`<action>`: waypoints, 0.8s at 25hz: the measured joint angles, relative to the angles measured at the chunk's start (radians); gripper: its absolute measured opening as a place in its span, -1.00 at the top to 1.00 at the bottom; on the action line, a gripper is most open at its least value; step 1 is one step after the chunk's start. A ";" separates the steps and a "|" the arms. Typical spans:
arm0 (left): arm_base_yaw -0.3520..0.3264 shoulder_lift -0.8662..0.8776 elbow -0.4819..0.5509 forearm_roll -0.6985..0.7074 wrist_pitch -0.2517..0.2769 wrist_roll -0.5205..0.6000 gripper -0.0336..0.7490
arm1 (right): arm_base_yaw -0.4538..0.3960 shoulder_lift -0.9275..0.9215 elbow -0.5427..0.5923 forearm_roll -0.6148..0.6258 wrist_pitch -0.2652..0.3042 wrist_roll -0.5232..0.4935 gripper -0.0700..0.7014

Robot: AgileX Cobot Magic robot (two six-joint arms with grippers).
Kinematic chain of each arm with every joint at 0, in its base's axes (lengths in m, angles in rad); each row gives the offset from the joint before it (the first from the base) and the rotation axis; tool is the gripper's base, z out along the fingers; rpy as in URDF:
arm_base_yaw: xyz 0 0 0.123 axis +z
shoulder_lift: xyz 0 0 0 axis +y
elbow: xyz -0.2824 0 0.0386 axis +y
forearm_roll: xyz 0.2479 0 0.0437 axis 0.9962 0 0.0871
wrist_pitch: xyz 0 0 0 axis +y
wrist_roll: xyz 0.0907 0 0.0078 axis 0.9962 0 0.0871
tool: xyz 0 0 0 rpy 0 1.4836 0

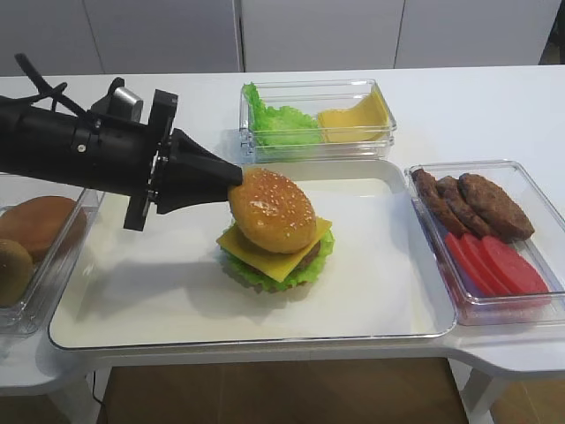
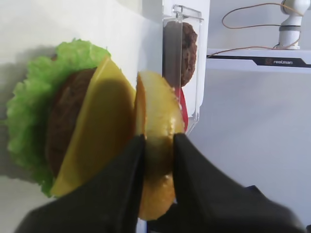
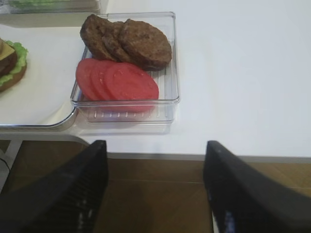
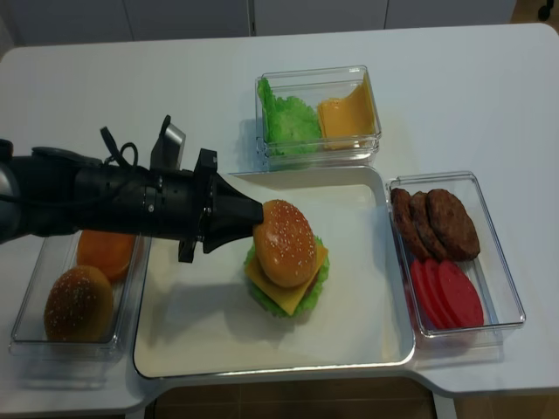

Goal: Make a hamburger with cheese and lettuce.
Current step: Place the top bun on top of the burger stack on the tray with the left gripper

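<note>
Hamburger [image 1: 275,238] mid white tray [image 1: 177,300], cheese [image 1: 274,261] and lettuce [image 1: 300,274] under its bun. Left gripper [image 1: 237,187] pinches the bun edge. Bin right of tray [image 1: 530,190]: three patties [image 1: 472,203], three tomato slices [image 1: 490,265]. Bin behind [image 1: 371,93]: lettuce heap, cheese pile. Bin left [image 4: 122,336]: two buns. Right gripper [image 3: 155,187] spread apart, holding nothing.

Glossy golden-brown sesame bun top [image 1: 272,210]: smooth plastic-looking. Thin yellow cheese square [image 1: 275,257]: smooth, slight sheen. Frilly green lettuce leaf [image 2: 36,94]: ruffled, matt. Clear plastic bins [image 3: 167,87]: shiny w/ ribbed floor. White tray [image 1: 388,291]: smooth, matt. Black left gripper [image 2: 158,160]: matt.
</note>
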 joint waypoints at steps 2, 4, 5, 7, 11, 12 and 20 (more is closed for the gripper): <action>0.000 0.000 0.000 0.012 0.000 0.000 0.49 | 0.000 0.000 0.000 0.000 0.000 0.000 -0.39; 0.000 0.000 0.000 0.015 0.000 0.000 0.43 | 0.000 0.000 0.000 0.000 0.000 0.000 -0.39; 0.000 0.000 0.000 0.016 0.000 0.000 0.40 | 0.000 0.000 0.000 0.000 0.000 0.000 -0.39; 0.000 0.000 0.000 0.016 0.000 0.000 0.36 | 0.000 0.000 0.000 0.000 0.000 0.000 -0.39; 0.000 0.000 0.000 0.019 0.000 0.000 0.33 | 0.000 0.000 0.000 0.000 0.000 0.000 -0.39; 0.000 0.000 0.000 0.019 0.000 -0.004 0.33 | 0.000 0.000 0.000 0.000 0.000 0.000 -0.39; -0.029 0.000 0.000 0.019 0.000 -0.016 0.27 | 0.000 0.000 0.000 0.000 0.000 0.000 -0.39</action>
